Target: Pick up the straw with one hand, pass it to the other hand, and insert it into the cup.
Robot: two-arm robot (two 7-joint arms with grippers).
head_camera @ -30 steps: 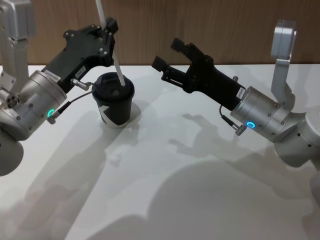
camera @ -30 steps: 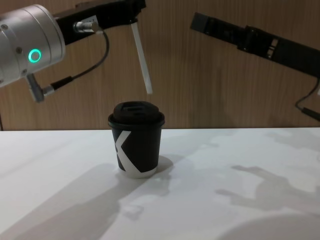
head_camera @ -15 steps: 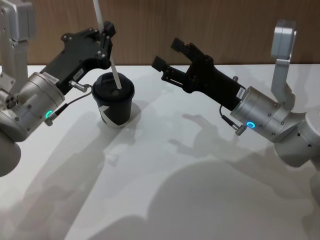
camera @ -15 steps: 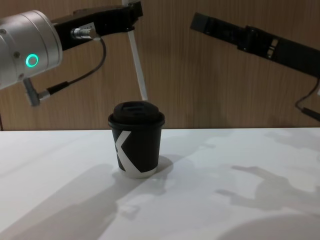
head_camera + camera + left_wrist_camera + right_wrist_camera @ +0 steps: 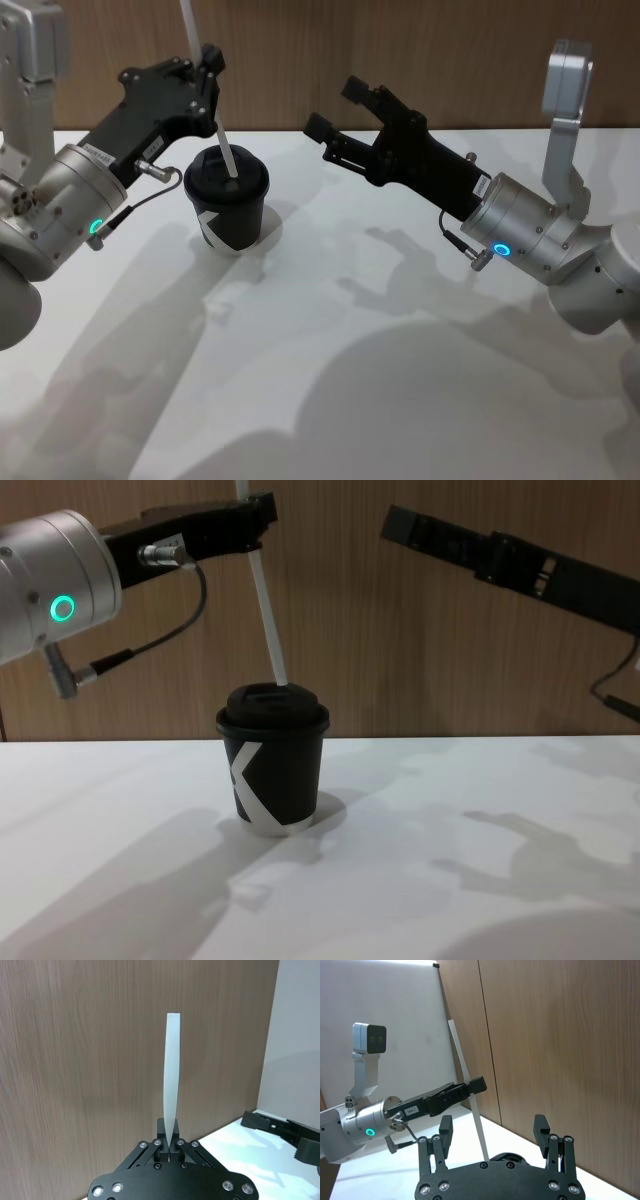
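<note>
The black cup (image 5: 227, 208) with its black lid stands on the white table, left of centre, also at cup (image 5: 273, 768). My left gripper (image 5: 207, 66) hangs above and behind it, shut on the white straw (image 5: 213, 110). The straw (image 5: 264, 595) tilts slightly, and its lower end meets the lid's top; I cannot tell whether it is inside the hole. In the left wrist view the straw (image 5: 171, 1085) rises from the shut fingers (image 5: 176, 1144). My right gripper (image 5: 338, 108) hovers open to the right of the cup, holding nothing; its fingers (image 5: 540, 1127) stand wide apart.
The white table (image 5: 350, 330) spreads out in front of and to the right of the cup. A wooden wall (image 5: 400, 640) closes off the back. The right arm (image 5: 520, 565) reaches high across the upper right of the chest view.
My left gripper has come down and a little leftward with the straw; the straw's lower end went from hanging above the lid to touching it. The right arm has stayed still.
</note>
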